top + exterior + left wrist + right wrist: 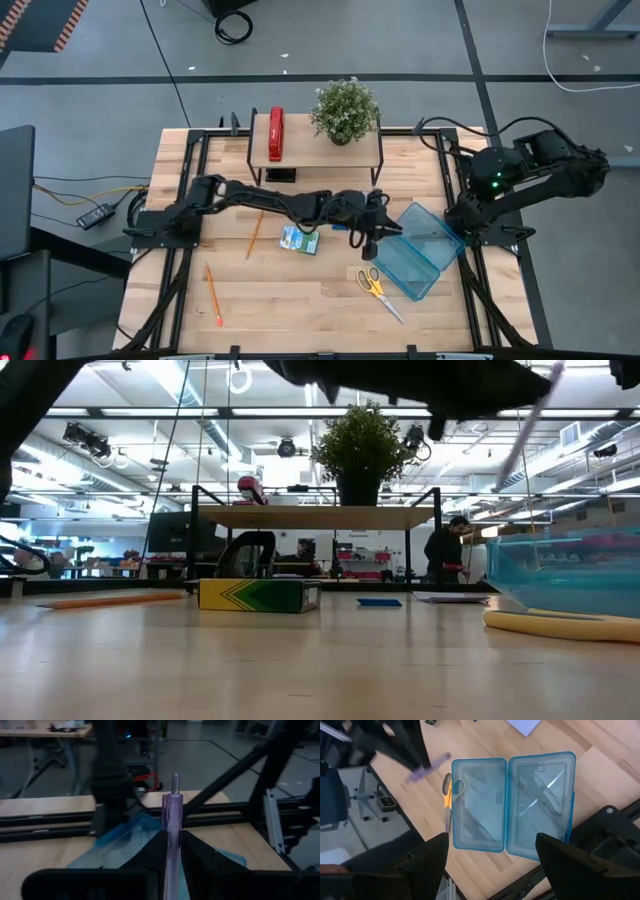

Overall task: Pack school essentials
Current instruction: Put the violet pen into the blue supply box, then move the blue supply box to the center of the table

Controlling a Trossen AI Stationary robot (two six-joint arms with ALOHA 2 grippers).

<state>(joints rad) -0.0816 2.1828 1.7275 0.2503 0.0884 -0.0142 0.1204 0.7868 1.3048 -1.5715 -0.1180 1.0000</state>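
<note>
My left gripper reaches across the table's middle, beside the open translucent blue case, and is shut on the purple pen. My right gripper hangs open high above the case, at the table's right edge. Lying flat on the table are the green-blue packet, two orange pencils and the yellow-handled scissors. The low view shows the blue eraser and the lavender pad farther back. My left gripper pinches the purple pen by its barrel between the two fingers. The pen runs along the fingers, and one end sticks out past the fingertips. It is lifted clear of the table, slanting above the case's left side.
A raised wooden shelf at the far edge carries the red stapler and a potted plant. The case lies open with both halves flat, the scissors close to its near-left side. Bare wood lies along the near edge.
</note>
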